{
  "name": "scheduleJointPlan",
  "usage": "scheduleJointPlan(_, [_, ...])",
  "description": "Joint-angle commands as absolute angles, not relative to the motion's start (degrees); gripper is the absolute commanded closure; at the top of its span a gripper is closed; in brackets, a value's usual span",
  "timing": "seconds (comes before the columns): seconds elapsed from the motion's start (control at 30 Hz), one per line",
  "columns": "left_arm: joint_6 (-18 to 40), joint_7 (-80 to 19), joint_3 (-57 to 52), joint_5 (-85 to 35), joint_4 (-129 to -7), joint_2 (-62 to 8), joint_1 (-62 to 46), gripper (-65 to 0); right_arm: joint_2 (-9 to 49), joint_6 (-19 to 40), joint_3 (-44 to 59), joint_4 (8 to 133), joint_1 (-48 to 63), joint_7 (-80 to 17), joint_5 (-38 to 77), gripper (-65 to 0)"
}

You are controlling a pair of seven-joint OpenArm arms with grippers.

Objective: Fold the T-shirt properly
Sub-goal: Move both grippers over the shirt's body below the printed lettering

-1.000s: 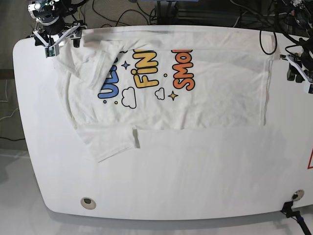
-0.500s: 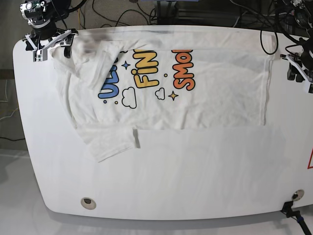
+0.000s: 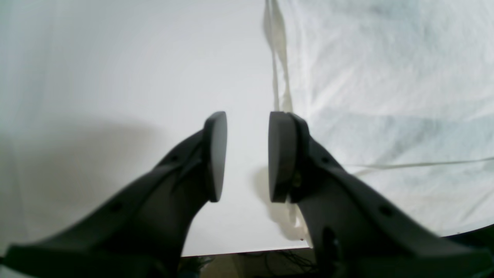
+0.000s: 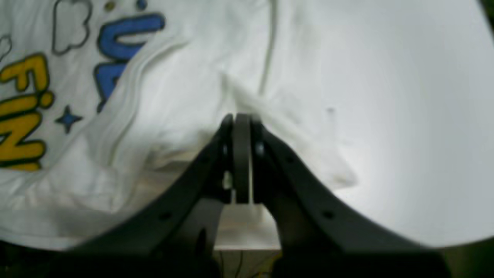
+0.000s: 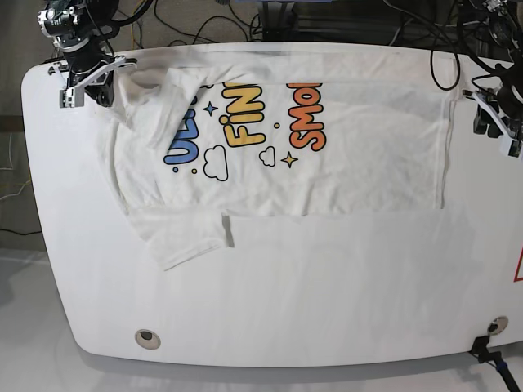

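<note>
Base view: large white short-sleeved cotton T-shirt [image 5: 278, 155] with a blue, yellow and orange print lies spread across the far half of the rounded white desk [image 5: 327, 294], one long edge already turned over on itself.
Right end effector [image 4: 237, 127]: pads pressed together; cloth sits just behind the tips, yet I cannot tell whether any is pinched between them.
Left end effector [image 3: 245, 154]: pads apart and empty, above bare desk just beside the shirt's hem edge.
Loose sleeve [image 5: 176, 237]: spills toward the near side, unfolded.
Step in hand: hovering before the next grasp, judged an early fold.
Next move: likely reopen the right hand and move it toward the near side over the shirt, then bring the left arm onto the hem corner and close, so both ends lift together.
</note>
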State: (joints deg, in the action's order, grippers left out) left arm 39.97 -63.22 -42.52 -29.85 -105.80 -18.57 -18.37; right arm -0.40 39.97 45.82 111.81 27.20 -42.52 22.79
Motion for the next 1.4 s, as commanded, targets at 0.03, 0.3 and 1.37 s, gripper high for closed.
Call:
scheduleJointPlan(0.03, [40.0,-62.11,-42.77,-27.56,-106.51,-18.59,-17.8,-16.7,0.04,40.0,46.29,109.76,26.15,-41.27,23.52,0.0])
scheduleJointPlan(0.3, [40.0,-62.02,-42.59,-26.51,-106.42,-17.89,-17.8,-16.7,2.15,40.0,46.29,97.89,22.64,-39.6,23.25,0.0])
scheduleJointPlan(1.37, [40.0,-62.11,-33.19,-14.37,-106.33,-14.29,-3.21,-35.6,4.53,40.0,36.79,109.85,10.95,-42.95,11.74,-18.5])
